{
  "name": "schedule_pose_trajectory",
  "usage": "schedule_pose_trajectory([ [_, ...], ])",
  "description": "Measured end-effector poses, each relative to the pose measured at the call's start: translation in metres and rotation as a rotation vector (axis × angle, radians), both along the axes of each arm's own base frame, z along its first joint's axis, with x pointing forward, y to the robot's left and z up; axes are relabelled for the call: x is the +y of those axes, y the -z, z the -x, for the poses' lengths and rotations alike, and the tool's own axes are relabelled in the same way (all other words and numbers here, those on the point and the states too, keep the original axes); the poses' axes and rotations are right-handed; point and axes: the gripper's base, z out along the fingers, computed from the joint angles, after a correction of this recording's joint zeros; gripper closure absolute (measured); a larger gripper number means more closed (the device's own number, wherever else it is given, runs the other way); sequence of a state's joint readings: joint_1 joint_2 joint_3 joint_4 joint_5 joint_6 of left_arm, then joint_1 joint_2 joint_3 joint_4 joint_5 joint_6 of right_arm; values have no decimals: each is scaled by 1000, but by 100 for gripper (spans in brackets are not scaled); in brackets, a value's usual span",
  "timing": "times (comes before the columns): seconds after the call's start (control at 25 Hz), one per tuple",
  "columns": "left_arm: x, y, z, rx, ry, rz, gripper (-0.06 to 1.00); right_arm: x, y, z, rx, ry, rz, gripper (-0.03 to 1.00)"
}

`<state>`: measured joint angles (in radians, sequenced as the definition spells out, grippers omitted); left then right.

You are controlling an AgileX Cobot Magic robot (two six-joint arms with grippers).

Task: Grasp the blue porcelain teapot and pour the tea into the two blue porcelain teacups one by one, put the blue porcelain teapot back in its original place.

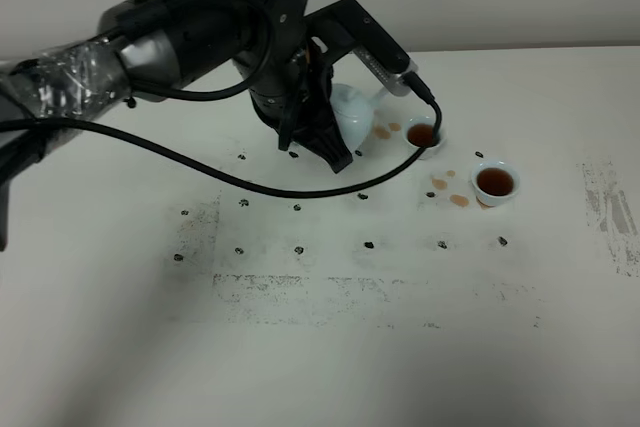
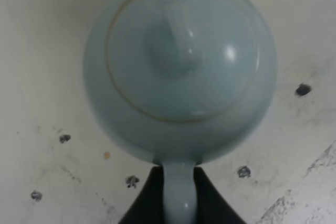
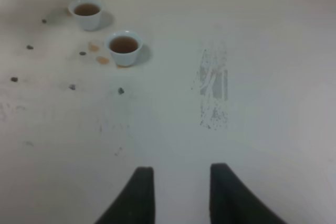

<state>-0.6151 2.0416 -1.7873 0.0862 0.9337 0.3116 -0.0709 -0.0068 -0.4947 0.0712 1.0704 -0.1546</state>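
Note:
The blue porcelain teapot [image 2: 181, 66] fills the left wrist view from above, lid and knob on. My left gripper [image 2: 178, 200] is shut on its loop handle, one black finger on each side. From the high camera the teapot [image 1: 353, 112] is mostly hidden under the left arm [image 1: 230, 37], just left of the cups. Both blue porcelain teacups hold dark tea: one [image 1: 422, 134] beside the teapot, the other [image 1: 494, 182] further right and nearer the front. They also show in the right wrist view [image 3: 87, 13] [image 3: 124, 46]. My right gripper [image 3: 181, 167] is open over bare table with nothing between its fingers.
Orange-brown tea drops [image 1: 383, 132] lie between teapot and first cup, more drops [image 1: 450, 192] between the two cups. Small black marks [image 1: 298, 248] dot the white table. A scuffed grey patch [image 1: 610, 212] lies at the right. A black cable [image 1: 200, 162] trails from the left arm.

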Motion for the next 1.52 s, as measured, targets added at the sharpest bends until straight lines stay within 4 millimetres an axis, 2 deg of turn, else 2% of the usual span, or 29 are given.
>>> schedule_pose_trajectory([
  [0.2,32,-2,2,-28,-75,32,91,0,0,0,0,0,0,68],
  [0.44,70,27,-8,-35,-196,60,91,0,0,0,0,0,0,68],
  [0.6,85,39,-15,-72,-249,96,91,0,0,0,0,0,0,68],
  [0.96,99,42,-25,-94,-326,169,91,0,0,0,0,0,0,68],
  [1.24,108,73,-34,-30,-370,146,91,0,0,0,0,0,0,68],
  [1.52,110,89,-40,-23,-380,144,91,0,0,0,0,0,0,68],
])
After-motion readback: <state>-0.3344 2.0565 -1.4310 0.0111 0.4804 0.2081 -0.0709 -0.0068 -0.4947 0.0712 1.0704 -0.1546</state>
